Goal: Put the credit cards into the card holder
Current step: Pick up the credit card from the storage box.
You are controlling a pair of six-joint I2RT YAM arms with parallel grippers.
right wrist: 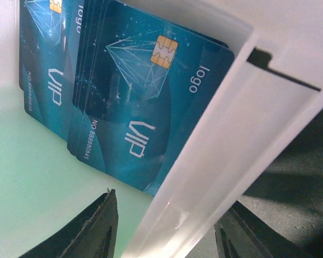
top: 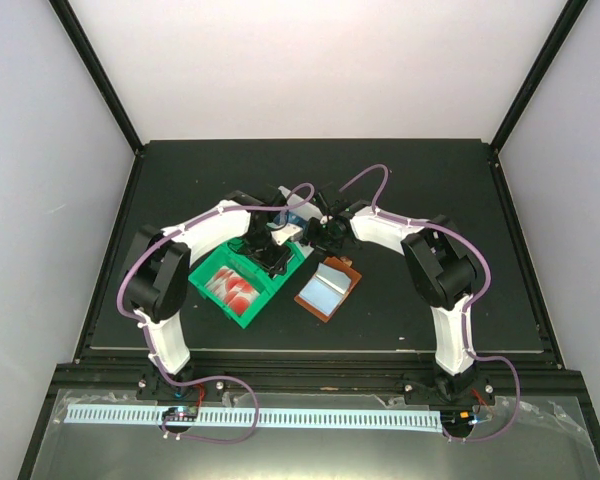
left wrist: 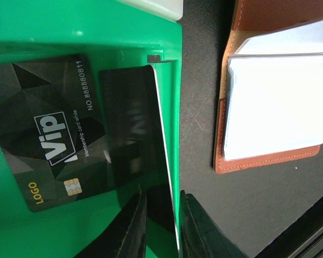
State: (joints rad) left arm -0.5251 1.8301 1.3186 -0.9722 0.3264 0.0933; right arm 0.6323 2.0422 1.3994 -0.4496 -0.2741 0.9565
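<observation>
The brown card holder (top: pixel 327 288) lies open on the black mat, clear pockets up; it also shows in the left wrist view (left wrist: pixel 274 102). Left of it is a green-and-white tray (top: pixel 248 318) with red-and-white cards (top: pixel 235 290). My left gripper (left wrist: pixel 164 231) has its jaws narrowly apart. They straddle the green tray wall (left wrist: pixel 175 107) and a black card (left wrist: pixel 132 129) that leans on edge against it. One more black VIP card is beside it. My right gripper (right wrist: pixel 172 236) is open, astride the white tray wall (right wrist: pixel 215 140), beside blue cards (right wrist: pixel 145 107).
Both arms meet over the tray (top: pixel 280 245) in the middle of the mat. The mat's raised black frame (top: pixel 310 352) runs along the near edge. White cell walls stand on three sides.
</observation>
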